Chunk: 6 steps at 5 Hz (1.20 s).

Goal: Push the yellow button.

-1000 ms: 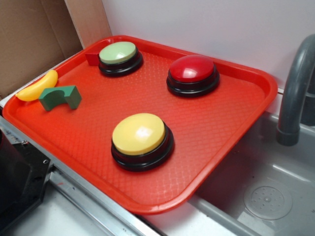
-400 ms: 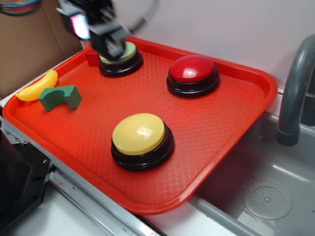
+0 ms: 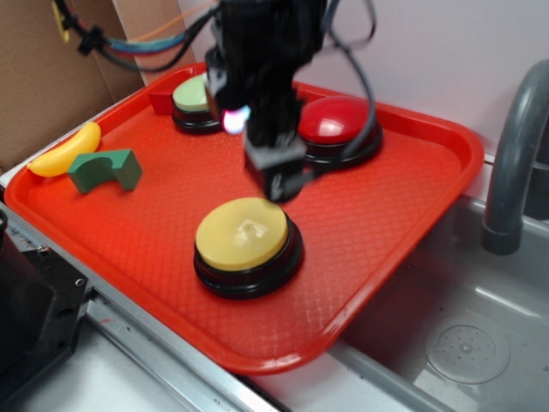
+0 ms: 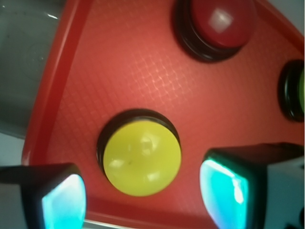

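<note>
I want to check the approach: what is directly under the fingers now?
The yellow button on the red tray lies below and between the fingers. They stand apart. Nothing covers its cap.

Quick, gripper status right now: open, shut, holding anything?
Gripper: open, holding nothing; the glossy yellow dome button on its black base shows between its fingers in the wrist view.

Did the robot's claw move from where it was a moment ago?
Yes. The gripper has swung from the green button toward the yellow button, hanging just above its back edge.
</note>
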Tool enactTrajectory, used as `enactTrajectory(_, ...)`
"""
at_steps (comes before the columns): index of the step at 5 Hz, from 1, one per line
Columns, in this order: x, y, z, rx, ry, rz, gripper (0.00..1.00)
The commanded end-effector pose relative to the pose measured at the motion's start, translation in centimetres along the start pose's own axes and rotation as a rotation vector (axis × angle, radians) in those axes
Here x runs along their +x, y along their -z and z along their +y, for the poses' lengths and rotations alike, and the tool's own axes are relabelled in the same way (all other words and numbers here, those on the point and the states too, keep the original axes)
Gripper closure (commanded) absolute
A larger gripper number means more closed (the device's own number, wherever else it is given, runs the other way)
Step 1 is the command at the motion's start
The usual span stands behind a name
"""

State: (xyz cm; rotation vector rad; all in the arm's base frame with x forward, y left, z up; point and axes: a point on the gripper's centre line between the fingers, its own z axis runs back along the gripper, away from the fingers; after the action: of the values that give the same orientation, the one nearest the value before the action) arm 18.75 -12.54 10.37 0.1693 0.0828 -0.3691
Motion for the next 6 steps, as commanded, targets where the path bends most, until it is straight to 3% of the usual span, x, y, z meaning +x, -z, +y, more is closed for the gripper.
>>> enactTrajectory(1,-2.0,4.8,1.5,0.0,0.097,-0.05,0.0)
enactTrajectory(3,1.0,5.7,1.9,-0.024,0.171,-0.053,0.0)
enactTrajectory(4,1.0,5.7,1.7,-0.048,0.175,-0.05,0.0)
enactTrajectory(6,0.3,-0.7,3.8,-0.026,0.231,-0.073,0.0)
